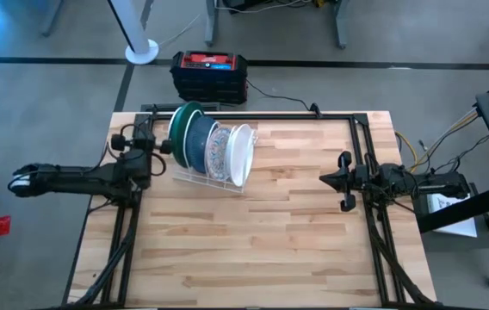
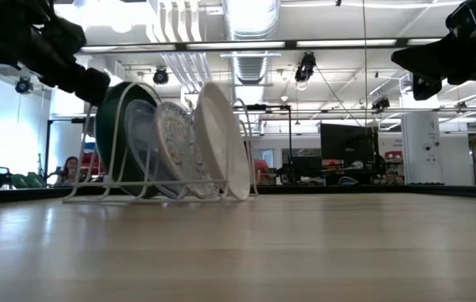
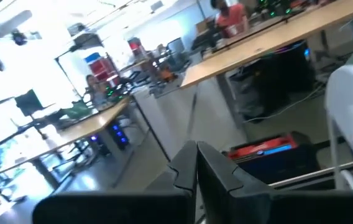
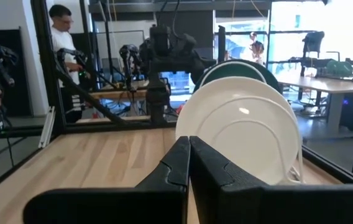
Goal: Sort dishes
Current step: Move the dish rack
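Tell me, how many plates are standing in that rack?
4, all upright in the rack at the table's far left: green plate at the back, then blue plate, floral plate, white plate in front. Another could hide between them.

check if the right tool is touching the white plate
Apart. The high view shows the right tool, shut, over bare table, with a clear stretch of wood between it and the white plate in the rack.
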{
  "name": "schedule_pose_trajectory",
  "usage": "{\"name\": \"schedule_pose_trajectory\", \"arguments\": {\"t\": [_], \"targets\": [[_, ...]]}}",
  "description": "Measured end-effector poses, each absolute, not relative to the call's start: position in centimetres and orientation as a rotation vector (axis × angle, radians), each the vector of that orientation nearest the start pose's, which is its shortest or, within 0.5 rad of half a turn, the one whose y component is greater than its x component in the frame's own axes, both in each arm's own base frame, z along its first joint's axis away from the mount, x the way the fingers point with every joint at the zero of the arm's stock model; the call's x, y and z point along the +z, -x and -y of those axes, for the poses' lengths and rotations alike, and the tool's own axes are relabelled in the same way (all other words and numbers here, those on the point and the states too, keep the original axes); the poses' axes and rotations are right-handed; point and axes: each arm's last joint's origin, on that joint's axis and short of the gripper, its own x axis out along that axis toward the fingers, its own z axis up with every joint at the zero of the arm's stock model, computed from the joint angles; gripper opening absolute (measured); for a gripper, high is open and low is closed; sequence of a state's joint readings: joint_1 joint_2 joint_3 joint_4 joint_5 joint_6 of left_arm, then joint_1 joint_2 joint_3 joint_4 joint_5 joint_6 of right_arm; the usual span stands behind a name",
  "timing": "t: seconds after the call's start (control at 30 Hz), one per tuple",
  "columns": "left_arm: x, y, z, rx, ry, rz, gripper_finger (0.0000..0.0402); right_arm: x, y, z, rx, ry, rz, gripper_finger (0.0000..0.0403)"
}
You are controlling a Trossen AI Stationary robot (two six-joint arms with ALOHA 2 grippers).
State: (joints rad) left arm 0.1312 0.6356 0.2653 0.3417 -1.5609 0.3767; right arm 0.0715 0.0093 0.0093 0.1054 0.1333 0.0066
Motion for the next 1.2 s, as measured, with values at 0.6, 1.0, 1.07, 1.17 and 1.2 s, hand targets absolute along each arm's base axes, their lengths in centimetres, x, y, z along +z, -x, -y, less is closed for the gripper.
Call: {"name": "schedule_pose_trajectory", "arguments": {"t": [0.6, 1.0, 1.07, 1.17, 1.2], "targets": [[28.7, -13.3, -4.4, 1.357, -0.187, -0.163, 0.0000, 17.1, -9.7, -0.2, -0.095, -0.040, 0.057, 0.0000], [28.1, -10.4, -4.7, 1.336, 0.313, -0.301, 0.0000, 17.1, -9.7, -0.2, -0.096, -0.042, 0.056, 0.0000], [27.6, -10.7, -4.7, 1.294, 0.342, -0.314, 0.0000, 17.1, -9.7, -0.2, -0.096, -0.042, 0.056, 0.0000], [27.3, -11.2, -4.7, 1.216, 0.375, -0.331, 0.0000, 17.1, -9.7, -0.2, -0.096, -0.042, 0.056, 0.0000], [27.2, -11.3, -4.7, 1.201, 0.386, -0.328, 0.0000, 17.1, -9.7, -0.2, -0.096, -0.042, 0.056, 0.0000]]}}
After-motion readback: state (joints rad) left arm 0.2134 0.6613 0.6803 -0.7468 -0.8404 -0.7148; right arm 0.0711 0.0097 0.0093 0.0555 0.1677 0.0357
